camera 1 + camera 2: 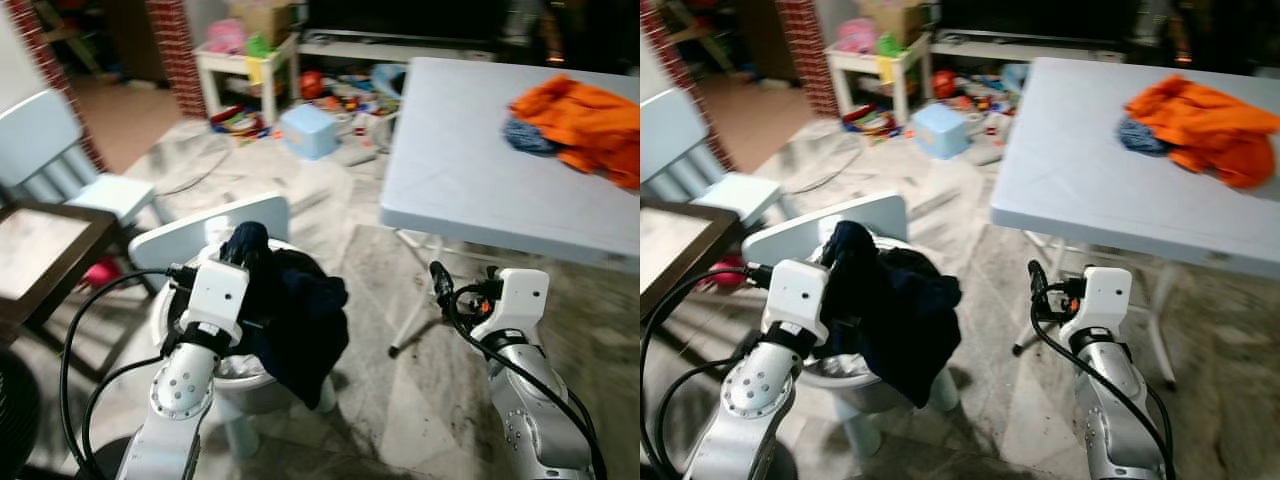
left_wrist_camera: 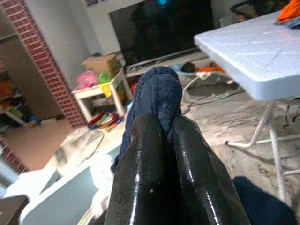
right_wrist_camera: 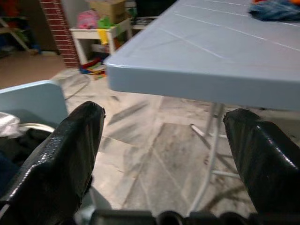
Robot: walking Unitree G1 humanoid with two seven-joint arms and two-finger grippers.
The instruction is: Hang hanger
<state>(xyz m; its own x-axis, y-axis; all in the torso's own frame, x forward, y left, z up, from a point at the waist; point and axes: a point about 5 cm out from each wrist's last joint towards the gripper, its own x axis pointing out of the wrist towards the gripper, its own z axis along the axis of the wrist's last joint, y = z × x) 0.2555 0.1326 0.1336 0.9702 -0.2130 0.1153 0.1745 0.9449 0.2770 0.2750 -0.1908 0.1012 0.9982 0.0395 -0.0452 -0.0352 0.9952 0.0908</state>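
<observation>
Your left gripper (image 2: 159, 140) is clamped on a dark blue garment (image 1: 295, 320), which drapes below it over a white basket (image 1: 855, 380). No hanger can be made out here. Your right gripper (image 3: 164, 154) hangs spread and empty beside the table (image 1: 470, 170). Lift carelessly and the trailing cloth may snag the basket rim.

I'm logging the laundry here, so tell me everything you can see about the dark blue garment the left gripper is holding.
The dark blue garment looks like soft knit fabric, navy to almost black. The left gripper is shut on a bunched fold of it, which bulges out past the fingertips. The rest hangs crumpled below the gripper and drapes over the rim of a white basket standing on a small pale blue chair, next to the pale blue table. Its type cannot be told.
</observation>
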